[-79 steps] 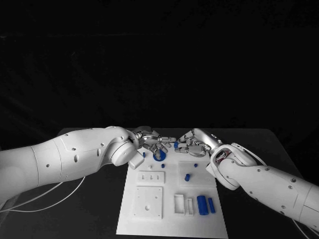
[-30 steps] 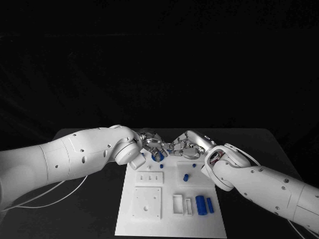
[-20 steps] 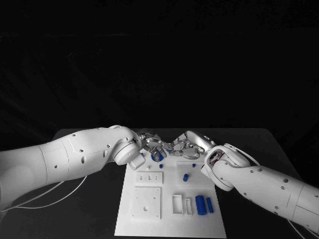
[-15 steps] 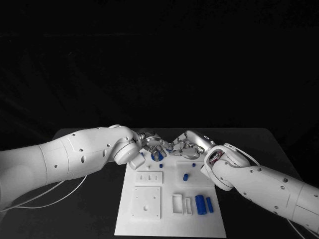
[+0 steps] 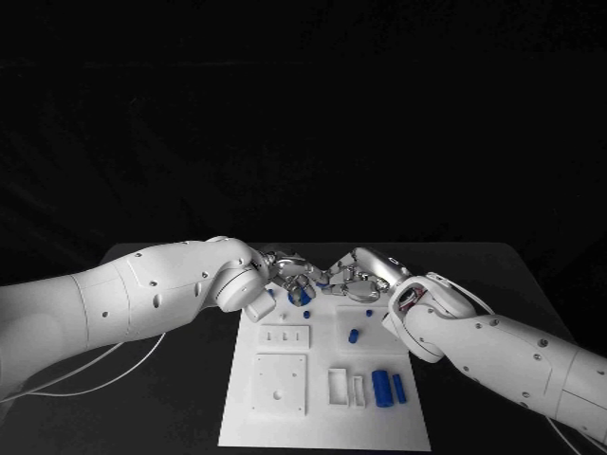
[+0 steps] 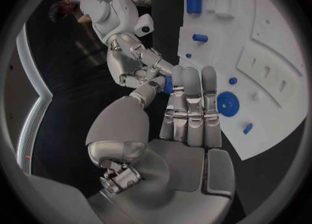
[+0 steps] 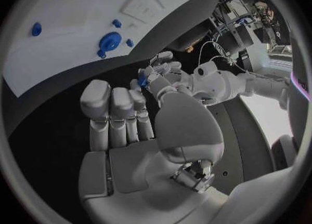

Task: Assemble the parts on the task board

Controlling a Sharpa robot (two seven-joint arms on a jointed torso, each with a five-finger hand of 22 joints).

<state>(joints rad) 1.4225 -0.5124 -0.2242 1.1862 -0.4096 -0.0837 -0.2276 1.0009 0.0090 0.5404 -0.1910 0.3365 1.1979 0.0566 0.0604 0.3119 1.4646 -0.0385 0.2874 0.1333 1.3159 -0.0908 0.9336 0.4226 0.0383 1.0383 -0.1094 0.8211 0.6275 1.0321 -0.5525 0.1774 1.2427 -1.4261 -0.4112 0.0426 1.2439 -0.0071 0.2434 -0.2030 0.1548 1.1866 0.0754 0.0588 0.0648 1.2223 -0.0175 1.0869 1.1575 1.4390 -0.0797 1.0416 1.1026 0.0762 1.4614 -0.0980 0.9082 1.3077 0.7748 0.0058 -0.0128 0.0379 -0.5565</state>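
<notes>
A black table (image 5: 180, 379) under a dark backdrop carries the white task board (image 5: 324, 417), which runs from the middle of the head view toward 6 o'clock. At about 9 o'clock the left arm comes in, and its left hand (image 5: 287, 270) sits over the board's far end, fingertips meeting those of the right hand (image 5: 358, 273), whose arm leaves toward 4 o'clock. Between the two sets of fingertips a small blue part (image 6: 168, 84) is pinched; the left wrist view shows the left hand's thumb and fingers closed around it and the right hand's fingers touching it from the other side. Which hand bears its weight cannot be told. On the board just below the hands, near its far left corner, lies a blue gear (image 5: 301, 297). Nearer its middle is a short blue peg (image 5: 353, 336), and at 5 o'clock two blue cylinders (image 5: 389, 387) lie side by side.
</notes>
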